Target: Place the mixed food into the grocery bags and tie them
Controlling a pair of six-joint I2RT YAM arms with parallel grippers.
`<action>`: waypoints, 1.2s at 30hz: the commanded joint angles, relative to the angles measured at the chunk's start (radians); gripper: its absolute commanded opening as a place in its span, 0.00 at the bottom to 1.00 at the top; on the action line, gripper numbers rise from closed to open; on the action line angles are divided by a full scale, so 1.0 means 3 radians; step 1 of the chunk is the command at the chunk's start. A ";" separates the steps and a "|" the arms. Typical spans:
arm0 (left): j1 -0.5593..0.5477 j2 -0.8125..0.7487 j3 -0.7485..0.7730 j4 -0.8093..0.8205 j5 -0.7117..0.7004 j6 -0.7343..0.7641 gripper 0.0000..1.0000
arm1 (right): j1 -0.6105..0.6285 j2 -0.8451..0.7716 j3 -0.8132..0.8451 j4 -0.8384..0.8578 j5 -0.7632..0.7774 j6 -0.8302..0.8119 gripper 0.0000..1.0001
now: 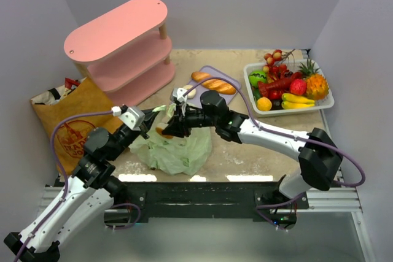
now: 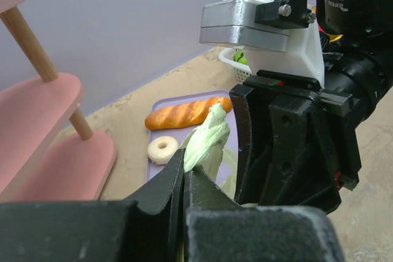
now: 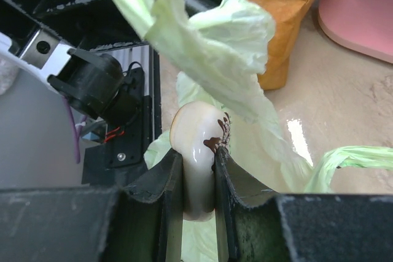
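Observation:
The pale-green plastic bag [image 1: 178,150] lies crumpled at the table's near middle. My left gripper [image 1: 152,116] is shut on one of its handles [image 2: 207,138] and holds it up; in the left wrist view the jaws [image 2: 185,167] pinch the twisted plastic. My right gripper [image 1: 167,129] is shut on a pale round doughnut with chocolate drips [image 3: 193,128], held just above the green bag [image 3: 258,151]. A golden bread loaf [image 1: 215,83] and another pale doughnut [image 1: 189,92] lie on a purple board [image 1: 230,79]; both also show in the left wrist view, loaf [image 2: 184,113] and doughnut [image 2: 163,149]. The brown paper bag [image 1: 73,128] stands at the left.
A pink three-tier shelf [image 1: 120,44] stands at the back left, close behind the paper bag. A white basket [image 1: 249,81] of toy fruit sits at the back right. The two grippers are very close together over the green bag.

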 commanded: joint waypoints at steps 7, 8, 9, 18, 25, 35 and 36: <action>-0.0008 0.0040 -0.0028 0.0161 0.0102 0.0025 0.00 | 0.0013 0.0089 0.0326 0.0431 0.0044 -0.0150 0.09; -0.0003 0.0045 -0.0028 0.0161 0.0123 0.0025 0.00 | 0.0008 0.0099 0.0326 0.0466 0.0049 -0.0150 0.09; -0.0008 0.0045 -0.0023 0.0156 0.0133 0.0025 0.00 | 0.0008 0.0109 0.0326 0.0517 0.0060 -0.0150 0.09; -0.0003 0.0004 -0.0033 0.0161 0.0153 0.0025 0.00 | 0.0008 0.0421 0.0265 0.0630 0.0249 -0.0309 0.11; -0.0008 -0.0052 -0.0038 0.0171 0.0092 0.0035 0.00 | 0.0013 0.0452 0.0014 0.0513 0.0086 -0.0191 0.12; 0.0002 -0.0328 -0.0110 0.0253 -0.0235 0.0066 0.00 | 0.0034 0.0462 -0.0241 -0.0428 0.1173 -0.0089 0.16; -0.0003 -0.0344 -0.0110 0.0253 -0.0261 0.0071 0.00 | 0.0039 0.0437 -0.0247 -0.0459 0.1250 -0.0073 0.16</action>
